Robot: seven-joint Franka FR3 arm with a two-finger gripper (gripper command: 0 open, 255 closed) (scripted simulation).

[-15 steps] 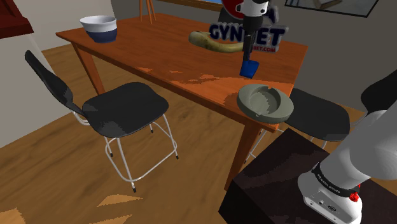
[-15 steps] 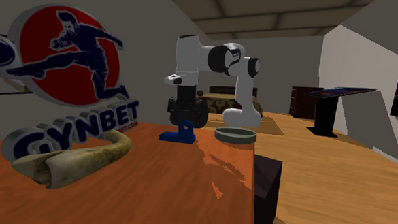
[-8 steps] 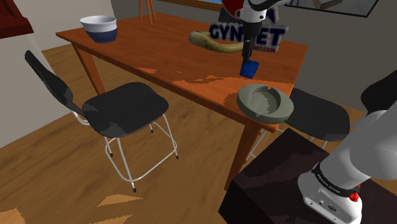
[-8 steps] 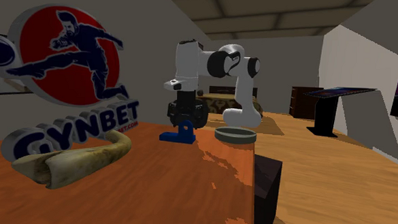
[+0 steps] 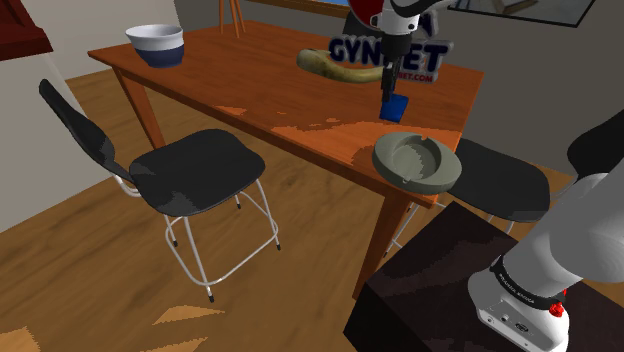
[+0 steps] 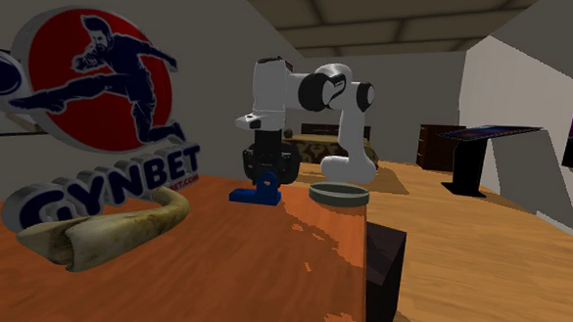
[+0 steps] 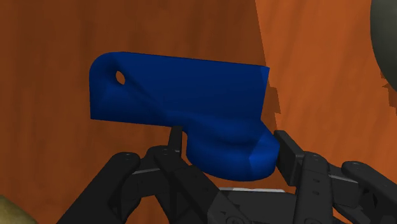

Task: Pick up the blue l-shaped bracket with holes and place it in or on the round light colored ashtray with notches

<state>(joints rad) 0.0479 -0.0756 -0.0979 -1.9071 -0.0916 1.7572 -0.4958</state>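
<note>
The blue L-shaped bracket (image 5: 393, 104) stands on the orange-brown table (image 5: 250, 90), just beyond the round grey-green notched ashtray (image 5: 417, 160) near the table's corner. My black gripper (image 5: 388, 92) comes straight down on the bracket. In the wrist view the gripper (image 7: 229, 143) has both fingers pressed against the bracket's rounded upright tab (image 7: 232, 153), while its flat leg with a hole (image 7: 184, 95) lies on the wood. From across the table the bracket (image 6: 257, 190) sits under the gripper (image 6: 266, 174), a short way from the ashtray (image 6: 338, 194). The ashtray's rim (image 7: 385, 38) shows beside the bracket.
A Gynbet sign (image 5: 390, 50) and a long tan wrap (image 5: 335, 65) stand behind the bracket. A white and blue bowl (image 5: 156, 44) sits at the table's far corner. Two black chairs (image 5: 190, 170) (image 5: 505, 180) flank the table; the dark stand (image 5: 440, 290) is below.
The gripper came down a little over the bracket, and its fingers closed from wide apart onto the upright tab. The bracket and ashtray stayed put.
</note>
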